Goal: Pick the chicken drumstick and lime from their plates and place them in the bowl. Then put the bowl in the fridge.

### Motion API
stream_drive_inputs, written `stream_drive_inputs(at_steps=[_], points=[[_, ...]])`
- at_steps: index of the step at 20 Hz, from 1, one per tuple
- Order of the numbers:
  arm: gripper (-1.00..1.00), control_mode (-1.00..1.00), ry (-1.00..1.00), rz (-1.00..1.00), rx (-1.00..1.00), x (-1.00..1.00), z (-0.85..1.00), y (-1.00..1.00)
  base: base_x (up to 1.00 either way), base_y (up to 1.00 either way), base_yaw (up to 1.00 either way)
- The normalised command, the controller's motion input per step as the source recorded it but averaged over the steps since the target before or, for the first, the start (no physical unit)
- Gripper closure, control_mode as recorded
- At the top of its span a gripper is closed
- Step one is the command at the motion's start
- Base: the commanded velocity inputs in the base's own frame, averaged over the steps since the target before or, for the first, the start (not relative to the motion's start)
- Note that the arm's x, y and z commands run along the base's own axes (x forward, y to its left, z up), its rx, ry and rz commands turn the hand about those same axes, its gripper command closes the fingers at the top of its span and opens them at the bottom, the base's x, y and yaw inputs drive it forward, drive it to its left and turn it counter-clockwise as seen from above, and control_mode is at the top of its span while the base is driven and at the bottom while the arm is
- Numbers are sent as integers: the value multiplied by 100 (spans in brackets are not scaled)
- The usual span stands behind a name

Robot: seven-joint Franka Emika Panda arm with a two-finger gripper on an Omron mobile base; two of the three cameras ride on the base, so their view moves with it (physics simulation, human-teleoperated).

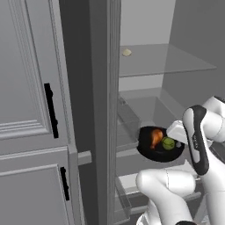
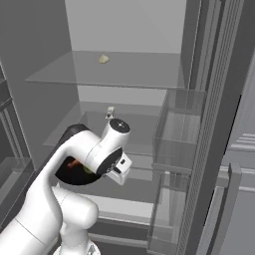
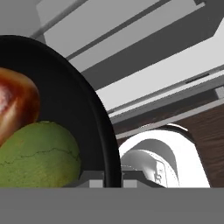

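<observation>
In the hand view, the rim of the black bowl [image 3: 103,131] is seen clamped between the pressed-together fingertips of the gripper [image 3: 113,183] at the bottom centre of the frame. Just inside that rim, at the lower left, the lime [image 3: 37,155] is seen lying against the chicken drumstick [image 3: 15,103], which sits above it at the left edge.

In the left base view, the white arm [image 1: 197,136] is seen rising at the lower right, with the bowl [image 1: 159,145] held in front of it, right of the frame's centre and level, inside the open fridge [image 1: 145,96]. The drumstick [image 1: 155,136] is seen lying in the bowl's left part and the lime [image 1: 168,143] just right of it, touching it. In the right base view, the bowl [image 2: 74,174] is largely hidden behind the arm [image 2: 94,149] at the lower left; only a dark crescent with a trace of orange and green is seen.

Beyond the bowl, a clear glass shelf [image 1: 167,61] is seen in the upper half of the frame, with a small pale item [image 1: 127,52] lying on it. Clear door bins [image 2: 174,144] are seen right of centre in the right base view. A grey panelled cabinet [image 1: 26,110] with black handles [image 1: 51,110] takes up the left side of the left base view.
</observation>
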Motion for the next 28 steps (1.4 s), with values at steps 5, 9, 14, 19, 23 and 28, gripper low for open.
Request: stream_drive_inputs(at_steps=[5, 9, 14, 19, 23, 28], points=[[100, -100, -3, -7, 0, 3, -1, 0, 0, 0, 0], [100, -100, -4, -26, 0, 47, 0, -15, 0, 0, 0], [100, -100, 1, -26, 0, 94, 0, -4, 0, 0, 0], [100, -100, 0, -20, 0, 87, 4, 0, 0, 0, 0], [100, -100, 0, -15, 0, 72, -2, 0, 0, 0, 0], [100, -100, 0, -7, -3, 73, -6, 0, 0, 0, 0]])
